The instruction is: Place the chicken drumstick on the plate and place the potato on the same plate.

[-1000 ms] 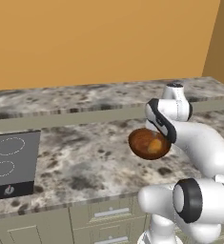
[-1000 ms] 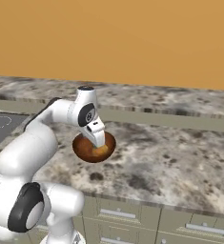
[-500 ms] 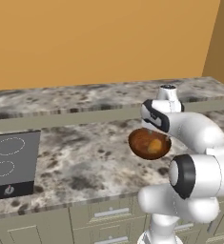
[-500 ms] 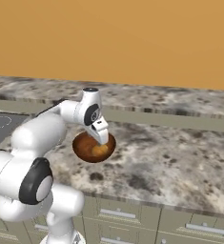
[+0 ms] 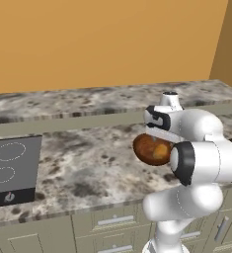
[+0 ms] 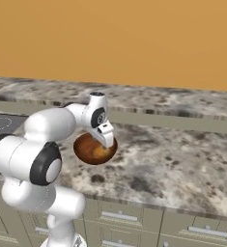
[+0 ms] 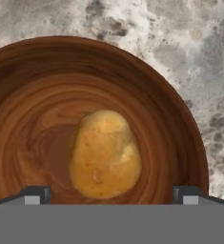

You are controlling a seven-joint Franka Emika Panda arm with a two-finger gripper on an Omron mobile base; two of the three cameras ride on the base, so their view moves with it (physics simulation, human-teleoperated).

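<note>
While we hover over the brown wooden bowl (image 7: 180,124) on the speckled counter (image 6: 182,159), our fingers (image 7: 35,194) stand spread on either side of the potato (image 7: 105,153) lying near the bowl's middle, apparently lined up to descend and pinch it.

Brown wooden bowl (image 5: 148,148) on granite counter (image 5: 88,163), black cooktop (image 5: 11,168) at left

- we see a golden-tan potato (image 7: 105,153) in a brown wood-grained bowl (image 7: 170,119)
- we note a grey-speckled stone counter (image 5: 88,163), orange wall (image 5: 102,39), black cooktop (image 5: 11,168)
</note>
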